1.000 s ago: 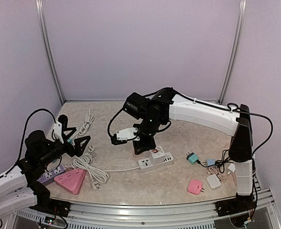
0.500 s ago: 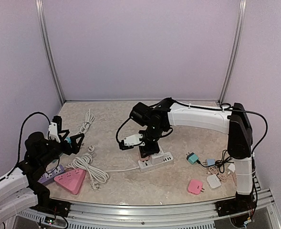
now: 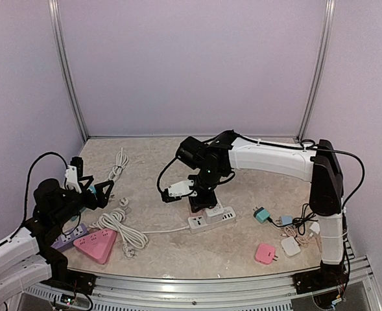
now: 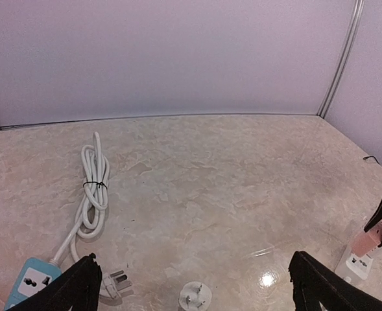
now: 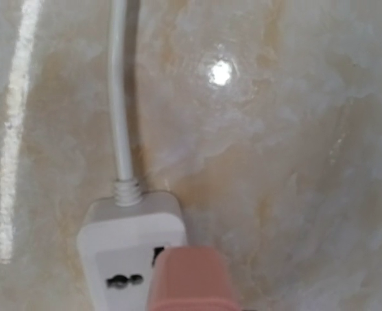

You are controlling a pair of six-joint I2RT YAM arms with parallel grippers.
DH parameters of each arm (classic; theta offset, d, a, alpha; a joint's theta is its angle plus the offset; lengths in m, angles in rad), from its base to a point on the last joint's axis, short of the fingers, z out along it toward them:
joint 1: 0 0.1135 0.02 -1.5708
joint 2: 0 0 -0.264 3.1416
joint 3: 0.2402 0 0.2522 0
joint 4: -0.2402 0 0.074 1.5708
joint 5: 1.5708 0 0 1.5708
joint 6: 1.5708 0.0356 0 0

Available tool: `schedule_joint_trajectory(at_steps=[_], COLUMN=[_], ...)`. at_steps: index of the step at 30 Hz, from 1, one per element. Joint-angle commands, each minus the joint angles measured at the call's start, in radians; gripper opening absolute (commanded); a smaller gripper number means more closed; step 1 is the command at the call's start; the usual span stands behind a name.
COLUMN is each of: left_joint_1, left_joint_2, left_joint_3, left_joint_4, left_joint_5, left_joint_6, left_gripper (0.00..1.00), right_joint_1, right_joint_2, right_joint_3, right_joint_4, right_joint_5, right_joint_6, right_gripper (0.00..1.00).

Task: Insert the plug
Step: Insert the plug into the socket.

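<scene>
The plug [image 5: 191, 282] is pink and sits in your right gripper [image 3: 201, 202], which is pinched on it from above. It is at the middle of the desk [image 3: 255, 175], right over the strip [image 5: 122, 256], at the end where the strip's cord [image 5: 117, 97] leaves it. In the right wrist view the plug covers part of the strip's face, with one pair of socket holes showing just left of it. You cannot tell from any view whether the pins are in a socket or only resting on it.

Your left gripper [image 3: 105, 190] hangs over the left side of the desk with its fingers [image 4: 74, 288] spread wide, holding nothing. Below it lie a tied cord [image 4: 95, 188], a blue strip [image 4: 32, 282] and a loose round plug [image 4: 195, 296]. Nearer you on the left is a pink triangle strip [image 3: 96, 245], beside a coiled cord [image 3: 116, 223]. On the near right lie a pink charger [image 3: 266, 253] and a white charger [image 3: 290, 246].
</scene>
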Motion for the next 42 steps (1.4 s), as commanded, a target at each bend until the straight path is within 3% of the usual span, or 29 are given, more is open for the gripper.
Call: schedule_joint_trajectory(at_steps=[1, 26, 35, 42], left_joint_1=[0.008, 0.016, 0.015, 0.016], left_joint_2=[-0.002, -0.018, -0.021, -0.027], left_joint_3=[-0.018, -0.021, -0.019, -0.019], left_joint_4=[0.020, 0.020, 0.021, 0.021], left_joint_5=[-0.001, -0.006, 0.000, -0.003], left_joint_6=[-0.004, -0.014, -0.016, -0.016], left_gripper=[0.99, 0.99, 0.99, 0.99], right_joint_1=[0.026, 0.030, 0.024, 0.018], right_joint_2=[-0.027, 0.056, 0.056, 0.040], right_joint_3=[0.028, 0.034, -0.065, -0.210], right_joint_4=[-0.052, -0.090, -0.018, 0.024], right_joint_5=[-0.017, 0.037, 0.026, 0.033], right_joint_6=[-0.024, 0.039, 0.074, 0.191], right_gripper=[0.00, 0.00, 0.00, 0.00])
